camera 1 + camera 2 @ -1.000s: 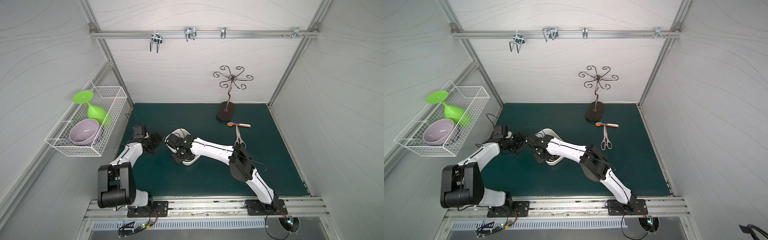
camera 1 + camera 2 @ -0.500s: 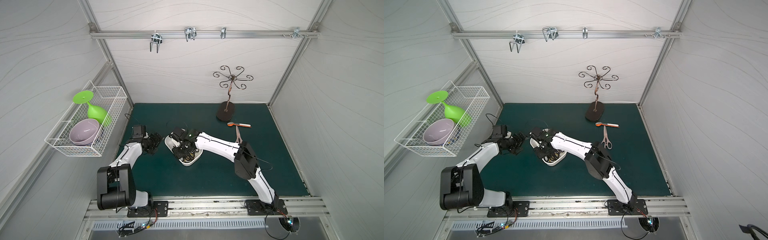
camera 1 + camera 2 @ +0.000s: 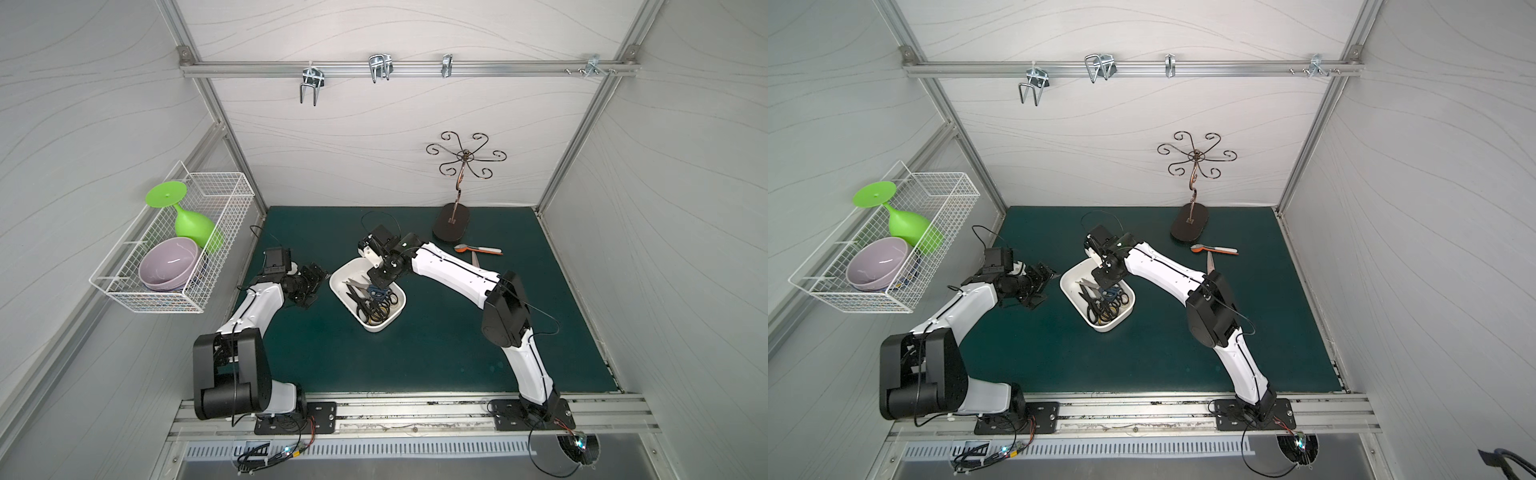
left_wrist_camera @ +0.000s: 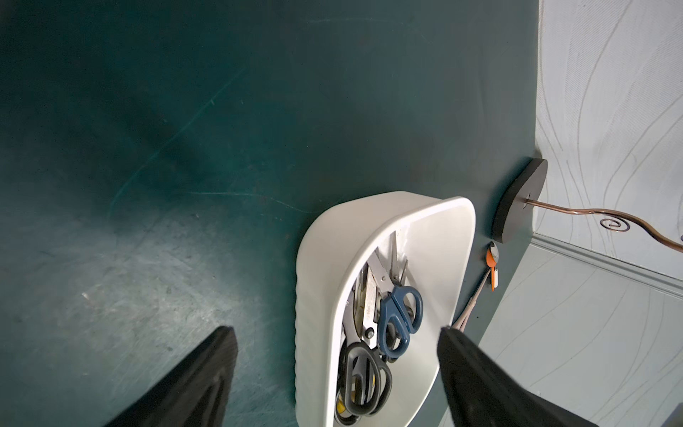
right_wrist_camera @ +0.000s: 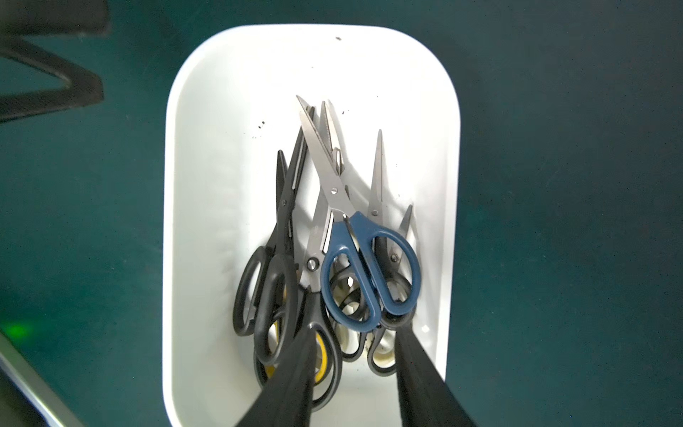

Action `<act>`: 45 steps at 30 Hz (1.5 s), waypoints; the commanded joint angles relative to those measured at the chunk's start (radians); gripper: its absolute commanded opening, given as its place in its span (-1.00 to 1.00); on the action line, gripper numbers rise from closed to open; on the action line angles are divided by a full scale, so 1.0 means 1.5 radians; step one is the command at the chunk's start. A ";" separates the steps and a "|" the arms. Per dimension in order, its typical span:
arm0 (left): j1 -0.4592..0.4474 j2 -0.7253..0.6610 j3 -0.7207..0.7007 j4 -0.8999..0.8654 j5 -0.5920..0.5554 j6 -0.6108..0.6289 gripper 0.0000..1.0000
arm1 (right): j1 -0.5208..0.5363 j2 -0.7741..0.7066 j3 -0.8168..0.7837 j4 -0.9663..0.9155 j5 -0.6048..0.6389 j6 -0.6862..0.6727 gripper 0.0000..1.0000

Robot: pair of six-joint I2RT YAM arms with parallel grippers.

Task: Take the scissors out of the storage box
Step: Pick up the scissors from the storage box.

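On the left wall, the wire basket (image 3: 232,208) holds a green goblet (image 3: 191,222) and a purple bowl (image 3: 168,264). Both are well clear of the work area and play no part in the task.

The left gripper (image 3: 316,286) sits low over the mat, just beside the storage box (image 3: 384,326), with its jaws wide apart and nothing between them. It faces the box's side wall. This is probably a standby position from which it can brace the box if the box slides.

The box lies at an angle near the middle of the mat. The scissors (image 3: 374,299) are piled inside with their handles bunched at one end and their blades fanning toward the other. A blue-handled pair (image 5: 356,236) lies on top.

The right gripper (image 5: 356,331) points down into the handle end, its jaws partly apart on either side of the blue loops. I see nothing clamped. The handles appear to be the target, since they give a thicker, safer hold than the blades.

Further right, one loose pair (image 3: 1209,262) lies on the mat outside the box, next to the orange-and-white spoon (image 3: 478,249) and near the stand's base (image 3: 451,222).
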 commanded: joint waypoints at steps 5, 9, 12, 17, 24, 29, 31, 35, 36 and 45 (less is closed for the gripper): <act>0.003 0.019 0.007 0.003 0.002 0.028 0.79 | 0.054 0.045 0.022 -0.023 0.053 -0.066 -0.22; 0.004 0.009 0.003 0.001 0.004 0.029 0.79 | 0.071 0.062 0.023 -0.018 0.066 -0.069 -0.22; 0.003 0.007 0.003 -0.001 0.004 0.030 0.79 | 0.082 0.077 0.029 -0.021 0.093 -0.073 -0.21; 0.003 0.004 0.006 -0.004 0.008 0.030 0.79 | 0.087 0.091 0.031 -0.028 0.135 -0.079 -0.26; 0.004 0.002 0.004 -0.001 0.010 0.027 0.79 | 0.093 0.093 0.028 -0.034 0.169 -0.092 -0.39; 0.004 0.004 0.003 0.002 0.013 0.023 0.79 | 0.099 0.094 0.020 -0.031 0.186 -0.101 -0.56; 0.003 0.003 0.004 0.002 0.014 0.023 0.79 | 0.099 0.098 0.019 -0.029 0.192 -0.105 -0.57; 0.003 0.003 0.003 0.003 0.016 0.022 0.79 | 0.102 0.102 0.017 -0.029 0.194 -0.113 -0.57; 0.003 0.003 0.003 0.003 0.016 0.022 0.79 | 0.103 0.103 0.017 -0.030 0.194 -0.116 -0.56; 0.004 0.003 0.001 0.006 0.018 0.019 0.79 | 0.109 0.108 0.016 -0.033 0.197 -0.113 -0.56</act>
